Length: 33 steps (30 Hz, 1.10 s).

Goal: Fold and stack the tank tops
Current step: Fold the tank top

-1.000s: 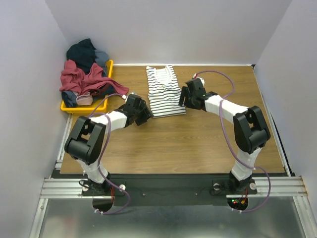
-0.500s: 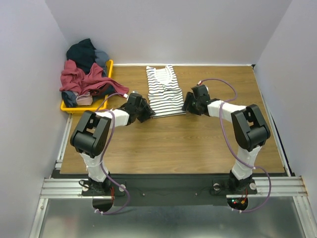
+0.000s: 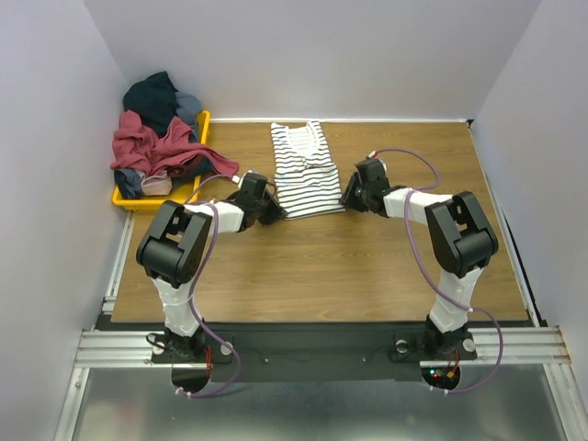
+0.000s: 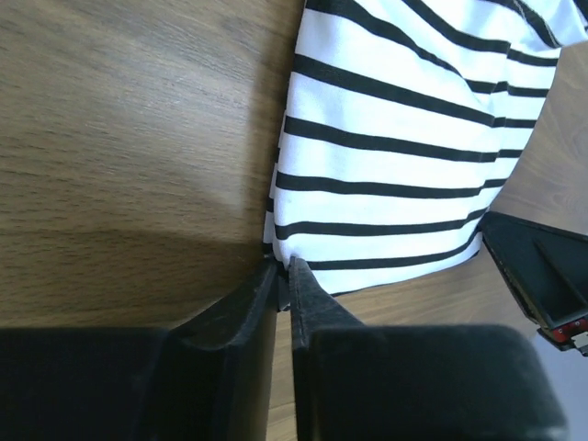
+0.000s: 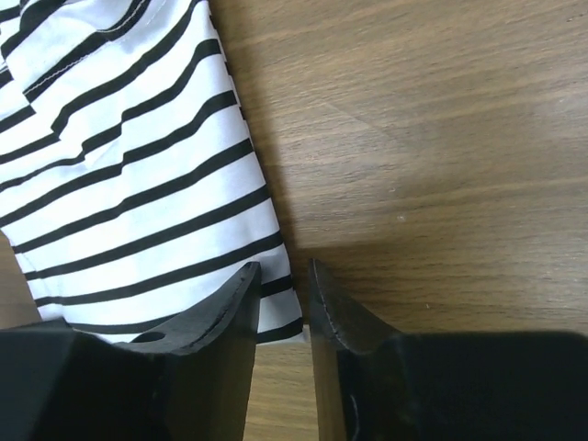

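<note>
Top: the striped top (image 3: 303, 170) lay flat and partly folded on the table (image 3: 322, 276), neck to the far side and folded edge toward the arms. It had not shifted over the last second.
Pile: a pile (image 3: 152, 129) of dark and red garments sat heaped over the tray (image 3: 119, 197) at far left. How many tops it held could not be told.
Left gripper: the left gripper (image 4: 283, 274) was down at the table on the near-left corner. Its jaws were drawn almost together, with the cloth corner pinched at the tips.
Right gripper: the right gripper (image 5: 283, 268) was down on the near-right corner, one finger over the cloth and one just off its edge. A gap still showed between the jaws, so whether it had hold could not be told.
Change: within the last second both arms had lowered onto the near corners, and both sets of jaws had narrowed from wide.
Meaning: judged to be the start of a pull, with the folded top to be dragged toward the arms. The top was already partly folded; nothing was stacked yet.
Risk: the right corner may slip free if pulled before it is clamped, which would skew the top.
</note>
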Tool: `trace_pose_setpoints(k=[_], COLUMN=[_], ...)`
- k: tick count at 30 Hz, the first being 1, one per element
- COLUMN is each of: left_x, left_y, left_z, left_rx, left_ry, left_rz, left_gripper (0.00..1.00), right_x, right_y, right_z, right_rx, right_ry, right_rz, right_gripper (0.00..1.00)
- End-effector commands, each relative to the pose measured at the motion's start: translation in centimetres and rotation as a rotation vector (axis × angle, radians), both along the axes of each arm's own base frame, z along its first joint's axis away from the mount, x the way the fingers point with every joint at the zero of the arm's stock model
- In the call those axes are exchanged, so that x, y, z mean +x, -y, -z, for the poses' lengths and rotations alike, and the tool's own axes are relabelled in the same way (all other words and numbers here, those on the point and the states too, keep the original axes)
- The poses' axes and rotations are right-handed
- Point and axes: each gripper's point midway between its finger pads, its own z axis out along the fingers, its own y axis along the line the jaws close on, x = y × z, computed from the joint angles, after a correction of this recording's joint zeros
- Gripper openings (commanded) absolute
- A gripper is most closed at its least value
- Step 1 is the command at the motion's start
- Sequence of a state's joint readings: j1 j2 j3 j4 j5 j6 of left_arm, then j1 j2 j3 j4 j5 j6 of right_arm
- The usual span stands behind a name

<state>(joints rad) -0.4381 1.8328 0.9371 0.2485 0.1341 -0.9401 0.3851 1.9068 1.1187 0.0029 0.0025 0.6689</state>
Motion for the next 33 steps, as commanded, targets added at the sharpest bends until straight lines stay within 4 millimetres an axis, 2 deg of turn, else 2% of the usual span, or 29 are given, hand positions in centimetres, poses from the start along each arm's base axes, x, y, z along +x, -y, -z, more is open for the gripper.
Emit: trace_pose_setpoints(k=[1,2,3,6,8,12,15,16,17,18,19,21,22,23,25,28,30,33], left_x=[-1.3,-1.2,-1.4,-2.0,-2.6,-5.0,-7.8,-8.9,-9.5,-10.9,-11.5,-14.3,-15.0,-15.6,-17.1,-19.7,-20.5,-21.3], left_y=[-0.6,-0.6,-0.6,-0.5,-0.3,-0.5,-0.5,-0.8,-0.8,-0.8,-0.7,-1.4,-1.6,-1.6,-1.8,-2.6,-2.9,-3.4], left_z=[2.2,2.1,2.1,2.1,1.8,1.9,2.1,2.0,1.8,2.0,1.3,1.9,2.1,2.1,2.1,2.9,3.1,3.3], left_rx=[0.063,0.066,0.071,0.086,0.097,0.126,0.132,0.14,0.139,0.155,0.143,0.162,0.164,0.161,0.162,0.163,0.163,0.166], left_ry=[-0.079,-0.078,-0.085,-0.1,-0.099,-0.131,-0.166,-0.172,-0.169,-0.192,-0.178,-0.213,-0.221,-0.23,-0.245,-0.288,-0.298,-0.305], left_rz=[0.002,0.003,0.006,0.018,0.029,0.044,0.069,0.073,0.077,0.095,0.099,0.117,0.12,0.124,0.139,0.156,0.163,0.17], left_gripper=[0.12,0.1,0.0,0.0,0.0,0.0,0.0,0.0,0.0,0.0,0.0,0.0,0.0,0.0,0.0,0.0,0.0,0.0], right_x=[-2.6,-3.2,-3.3,-4.1,-4.5,-6.5,-8.6,-10.4,-11.1,-11.9,-13.0,-15.8,-17.1,-18.6,-20.2,-24.1,-25.5,-25.9], right_y=[-0.3,-0.2,0.0,0.3,0.4,0.8,1.2,1.5,1.7,1.7,1.8,1.8,1.1,1.3,0.6,-1.1,-0.9,-0.5], right_z=[2.2,2.5,2.1,1.9,0.8,-0.1,-0.7,0.3,-0.5,-0.4,-0.1,0.2,0.2,0.9,0.5,1.1,1.7,1.4], right_rx=[0.023,0.022,0.022,0.02,0.031,0.054,0.077,0.069,0.078,0.079,0.081,0.097,0.098,0.087,0.092,0.09,0.088,0.09], right_ry=[-0.09,-0.101,-0.093,-0.092,-0.073,-0.07,-0.075,-0.117,-0.102,-0.11,-0.126,-0.161,-0.165,-0.191,-0.188,-0.234,-0.255,-0.243], right_rz=[-0.027,-0.028,-0.026,-0.024,-0.028,-0.037,-0.044,-0.049,-0.049,-0.054,-0.057,-0.059,-0.085,-0.088,-0.103,-0.142,-0.143,-0.133], right_gripper=[0.31,0.29,0.26,0.18,0.1,0.09,0.08,0.08,0.08,0.08,0.08,0.08,0.08,0.08,0.08,0.08,0.08,0.11])
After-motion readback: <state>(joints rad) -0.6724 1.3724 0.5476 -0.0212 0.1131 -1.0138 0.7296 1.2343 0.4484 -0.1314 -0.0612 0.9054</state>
